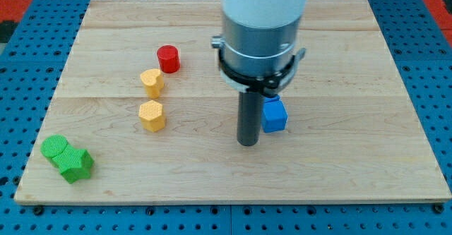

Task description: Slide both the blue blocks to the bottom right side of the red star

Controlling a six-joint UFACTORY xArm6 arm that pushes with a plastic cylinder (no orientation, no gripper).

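Note:
My tip (247, 142) rests on the wooden board (353, 164) just left of a blue cube (275, 115), close to its lower left side; I cannot tell if they touch. Part of a second blue block shows just behind the cube; the arm's wide body hides the board behind it. No red star shows. A red cylinder (168, 58) stands at the upper left of the middle.
A yellow heart-shaped block (152, 82) sits below the red cylinder, and a yellow hexagonal block (151, 115) sits below that. Two green blocks (67, 158) lie together near the board's bottom left corner. A blue perforated surface surrounds the board.

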